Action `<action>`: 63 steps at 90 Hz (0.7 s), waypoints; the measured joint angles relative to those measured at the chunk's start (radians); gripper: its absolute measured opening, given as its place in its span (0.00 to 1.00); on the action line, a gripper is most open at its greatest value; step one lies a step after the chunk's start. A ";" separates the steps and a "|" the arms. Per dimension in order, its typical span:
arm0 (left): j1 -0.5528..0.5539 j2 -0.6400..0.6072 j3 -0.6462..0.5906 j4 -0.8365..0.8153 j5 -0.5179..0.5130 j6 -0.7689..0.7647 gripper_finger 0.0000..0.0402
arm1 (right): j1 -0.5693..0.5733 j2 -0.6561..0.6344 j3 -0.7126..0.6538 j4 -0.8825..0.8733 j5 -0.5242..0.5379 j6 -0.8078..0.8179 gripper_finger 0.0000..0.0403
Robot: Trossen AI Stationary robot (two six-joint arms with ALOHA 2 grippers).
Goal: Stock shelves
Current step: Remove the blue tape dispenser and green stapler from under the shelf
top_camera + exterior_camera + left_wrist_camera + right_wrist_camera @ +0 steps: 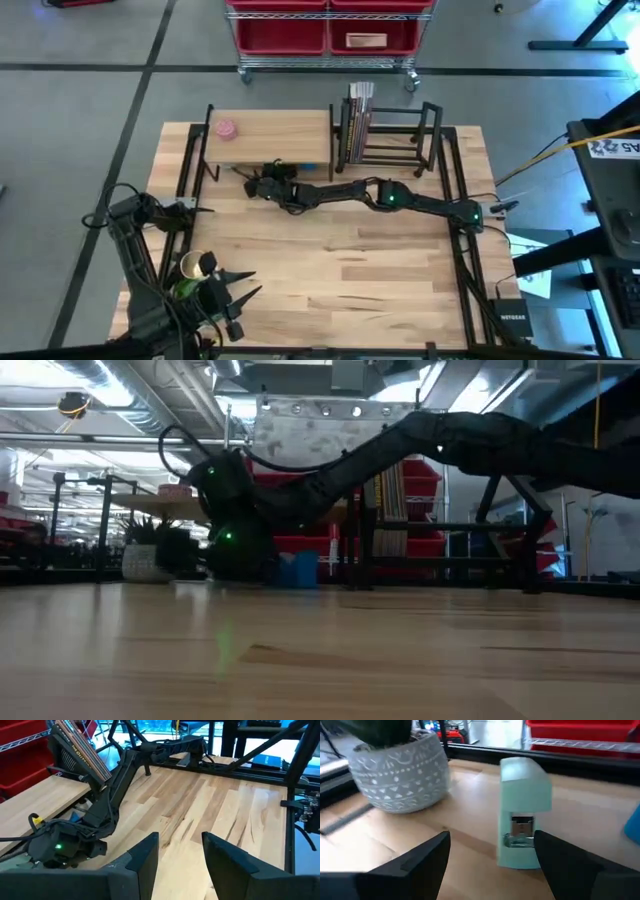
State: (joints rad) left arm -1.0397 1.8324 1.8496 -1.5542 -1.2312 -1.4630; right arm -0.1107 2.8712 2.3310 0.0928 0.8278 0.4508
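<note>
under the wood-topped shelf, your right claw stood open, empty; mint stapler upright just ahead.

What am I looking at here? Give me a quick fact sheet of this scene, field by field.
Shelves: light wood-topped shelf; black metal book rack holding books
Right gripper: open, reaching under the wood shelf, mint-green stapler standing upright just ahead
Beside stapler: grey patterned plant pot
Left gripper: open, waiting at the near table corner
On shelf top: small pink object
</note>
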 joint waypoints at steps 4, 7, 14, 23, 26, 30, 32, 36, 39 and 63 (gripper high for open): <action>0.000 0.000 0.000 0.000 0.000 -0.001 0.35 | 0.000 0.000 0.000 -0.015 0.028 -0.012 0.68; 0.000 0.000 0.000 0.000 0.000 -0.001 0.35 | -0.001 0.000 0.001 -0.029 0.046 -0.014 0.68; 0.000 0.000 0.000 0.000 0.000 -0.001 0.35 | -0.001 0.000 0.017 -0.066 0.053 -0.013 0.68; 0.000 0.000 0.000 0.000 0.000 0.000 0.35 | -0.001 0.000 0.019 -0.070 0.071 -0.013 0.68; 0.000 0.000 0.000 0.000 0.000 0.000 0.35 | -0.001 0.000 0.019 -0.071 0.074 -0.012 0.68; 0.000 0.000 0.000 0.000 0.000 0.000 0.35 | -0.001 0.000 0.019 -0.072 0.068 -0.013 0.68; 0.000 0.000 0.000 0.000 0.000 0.000 0.35 | -0.001 0.000 0.019 -0.071 0.061 -0.014 0.68; -0.001 0.000 0.000 0.000 0.000 0.000 0.35 | -0.002 0.000 0.019 -0.069 0.051 -0.015 0.68; -0.001 0.000 0.000 0.000 0.000 0.000 0.35 | -0.003 0.000 0.019 -0.069 0.051 -0.019 0.68; -0.001 0.000 0.000 0.000 0.000 0.000 0.35 | -0.006 -0.014 0.019 -0.098 0.048 -0.095 0.68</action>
State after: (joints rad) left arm -1.0409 1.8328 1.8496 -1.5543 -1.2312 -1.4628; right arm -0.1169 2.8576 2.3505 -0.0050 0.8756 0.3558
